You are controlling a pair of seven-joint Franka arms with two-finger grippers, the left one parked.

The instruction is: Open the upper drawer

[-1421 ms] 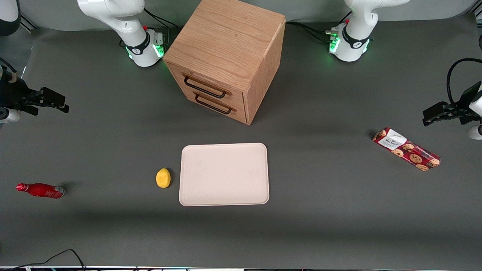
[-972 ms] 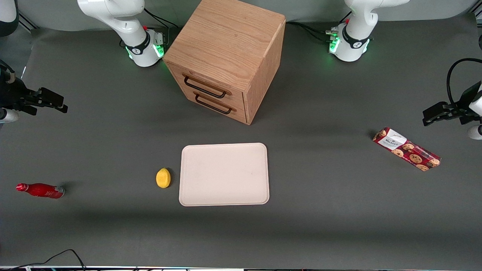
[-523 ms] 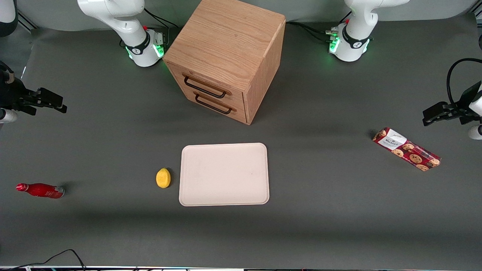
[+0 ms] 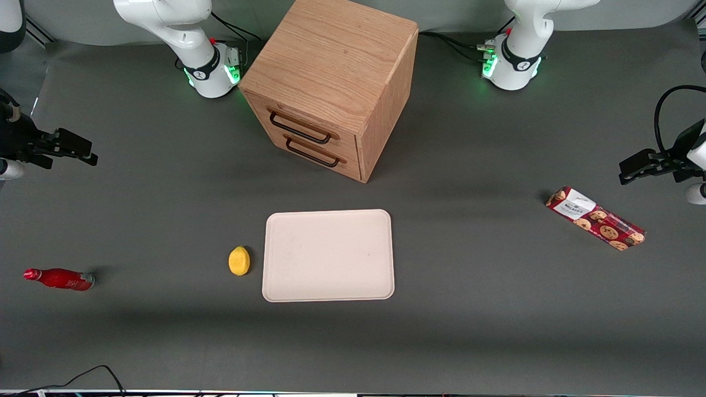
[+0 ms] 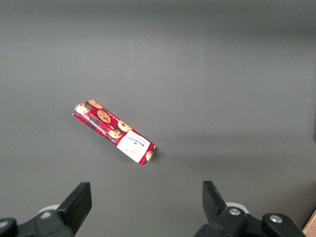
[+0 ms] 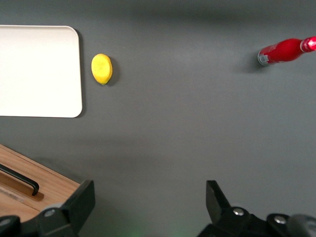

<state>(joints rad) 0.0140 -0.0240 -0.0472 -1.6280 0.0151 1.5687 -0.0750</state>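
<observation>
1. Nearest the front camera sits the flat cream tray [image 4: 329,255] with rounded corners, and the small yellow lemon [image 4: 239,260] is just beside it.
2. The little red bottle [image 4: 59,278] lies on its side toward my end of the grey table [image 4: 165,342].
3. My black two-finger gripper [image 4: 77,150] hangs over the table at my end, with its fingers [image 6: 80,202] spread wide and holding nothing.
4. Farther from the camera stands the boxy light wooden cabinet [image 4: 336,77], well apart from my gripper.
5. The upper drawer [image 4: 306,128] is shut, with its twin under it.
6. Its thin black wire handle [image 4: 299,128] runs long and level across the drawer front. I think I must go sideways toward the cabinet, then come in front of that handle.
</observation>
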